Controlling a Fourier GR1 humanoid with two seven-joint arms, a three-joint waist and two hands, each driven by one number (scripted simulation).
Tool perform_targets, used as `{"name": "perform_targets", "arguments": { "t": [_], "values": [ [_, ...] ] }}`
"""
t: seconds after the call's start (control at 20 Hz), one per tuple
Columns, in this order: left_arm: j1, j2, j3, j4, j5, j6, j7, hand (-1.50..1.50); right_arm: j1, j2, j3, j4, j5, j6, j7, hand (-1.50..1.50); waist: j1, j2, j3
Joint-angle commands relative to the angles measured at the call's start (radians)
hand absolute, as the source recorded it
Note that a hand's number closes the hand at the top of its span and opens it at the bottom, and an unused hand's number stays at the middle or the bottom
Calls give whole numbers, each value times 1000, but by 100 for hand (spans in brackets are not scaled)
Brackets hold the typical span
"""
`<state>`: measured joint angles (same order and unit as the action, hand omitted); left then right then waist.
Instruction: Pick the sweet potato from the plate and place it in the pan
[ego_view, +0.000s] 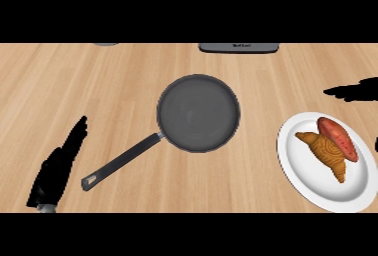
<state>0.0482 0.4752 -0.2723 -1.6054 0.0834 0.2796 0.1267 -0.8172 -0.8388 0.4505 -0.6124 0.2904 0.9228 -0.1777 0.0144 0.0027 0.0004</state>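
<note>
At the lower left of the frame, nearest the viewer, the left robot hand (59, 167) rises from the bottom edge as a black shape over the wooden surface (88, 85), its fingers straight and held together, pointing toward the upper right. It holds nothing and touches none of the objects.

Just to its right lies the end of the pan's long dark handle, which runs diagonally up and to the right into the pan (199, 112). The pan is dark grey and round, sitting near the middle of the frame with nothing inside it.

At the lower right, a white plate (303, 170) rests on the surface, partly cut off by the right edge. On it lies the sweet potato (338, 138), reddish and elongated, toward the plate's upper right part. A golden-brown croissant (325, 155) lies against its left side, stretching down toward the plate's centre. The plate and pan are apart, with bare wood between them.

Farther up, at the right edge above the plate, the right robot hand (356, 91) shows as a flat black shape with fingers together and pointing left. It is clear of the plate and grips nothing.

At the top edge, a dark grey appliance (240, 47) sits right of centre, and a small grey object (105, 44) peeks in at the upper left; what it is cannot be told.
</note>
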Motion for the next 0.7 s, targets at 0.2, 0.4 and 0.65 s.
{"name": "perform_targets", "arguments": {
  "t": [0.2,0.4,0.65],
  "values": [
    [-19,-17,40,5,-26,-37,23,0,8,32,15,60,119,31,-100,-150,5,3,0],
    [49,-11,64,-12,-31,-61,-22,0,70,23,6,4,136,21,-115,-150,0,-1,0],
    [34,-62,70,33,-58,-63,-39,0,40,51,-18,28,168,36,-98,-150,-2,0,0]
  ]
}}
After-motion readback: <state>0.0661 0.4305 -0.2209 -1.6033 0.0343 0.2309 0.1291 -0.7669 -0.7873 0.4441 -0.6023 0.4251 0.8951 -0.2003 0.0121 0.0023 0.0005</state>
